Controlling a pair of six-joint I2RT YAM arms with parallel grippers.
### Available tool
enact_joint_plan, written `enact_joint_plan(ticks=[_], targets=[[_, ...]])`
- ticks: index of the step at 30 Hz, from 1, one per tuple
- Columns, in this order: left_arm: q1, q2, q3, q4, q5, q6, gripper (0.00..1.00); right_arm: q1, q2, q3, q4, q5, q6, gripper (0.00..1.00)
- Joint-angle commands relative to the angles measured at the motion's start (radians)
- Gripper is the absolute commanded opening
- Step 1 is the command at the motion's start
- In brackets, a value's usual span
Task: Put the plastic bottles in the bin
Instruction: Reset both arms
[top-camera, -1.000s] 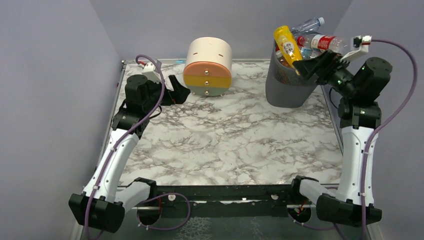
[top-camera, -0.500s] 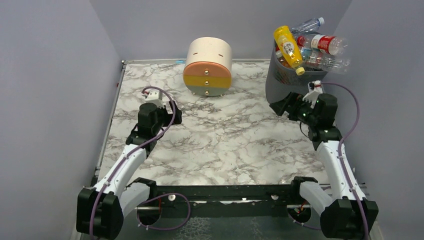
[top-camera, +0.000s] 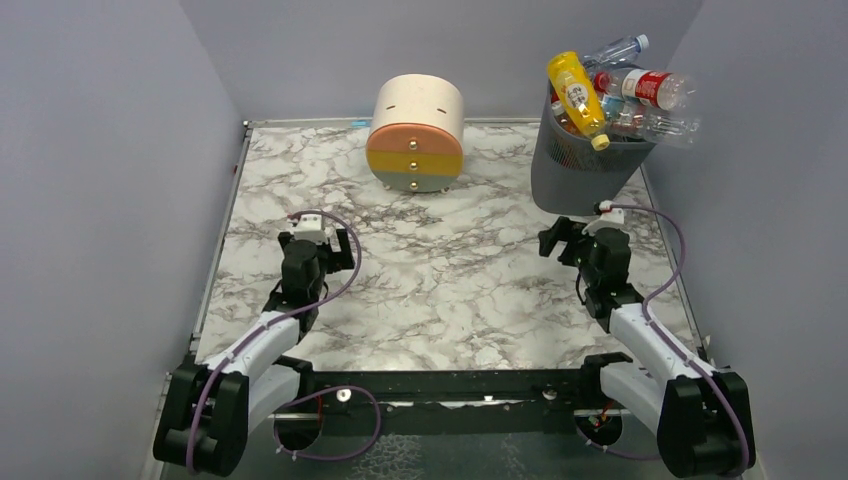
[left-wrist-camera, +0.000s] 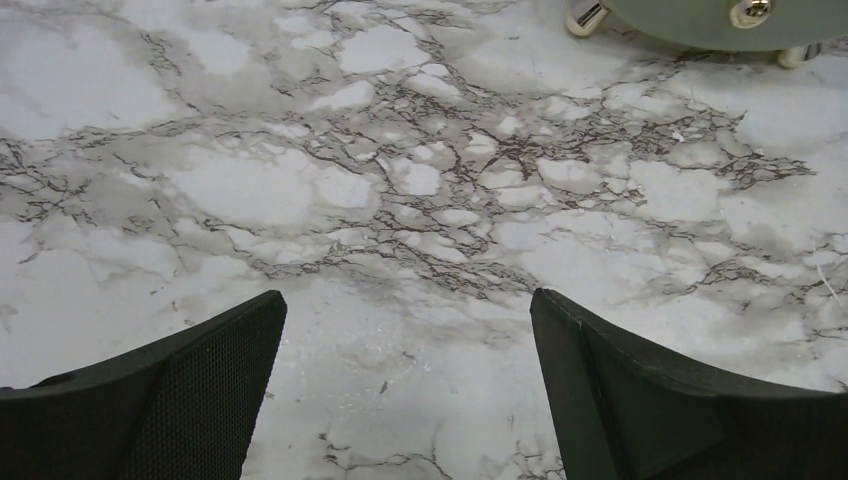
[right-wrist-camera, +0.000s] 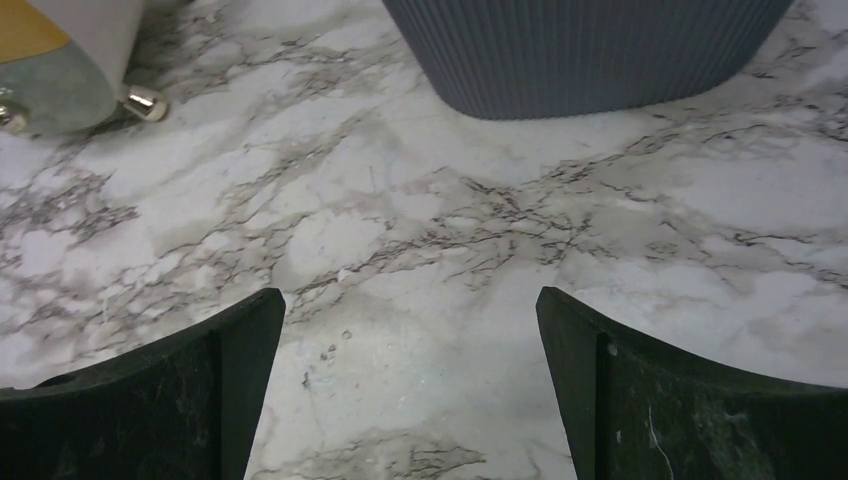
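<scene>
Several plastic bottles (top-camera: 645, 88) crowd the bin (top-camera: 578, 180) at the far right of the desk (top-camera: 450, 290), while the left fingers (top-camera: 343, 245) and right fingers (top-camera: 553, 238) hover low, spread wide and empty.

At the far right corner of your table (top-camera: 450, 290) stands the bin (top-camera: 575, 180), with the plastic bottles (top-camera: 580, 95) heaped in it and above its rim. To its left, far centre, sits the drawer unit (top-camera: 415, 135). You have the right gripper (top-camera: 555, 238) just before the bin and the left gripper (top-camera: 338, 245) well apart, before the drawer unit.
</scene>
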Motion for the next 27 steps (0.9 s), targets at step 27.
enact_joint_plan(ticks=[27], targets=[[0.223, 0.545, -0.005, 0.786, 0.133, 0.175, 0.99, 0.004, 0.563, -0.01, 0.774, 0.304, -0.19, 1.0]])
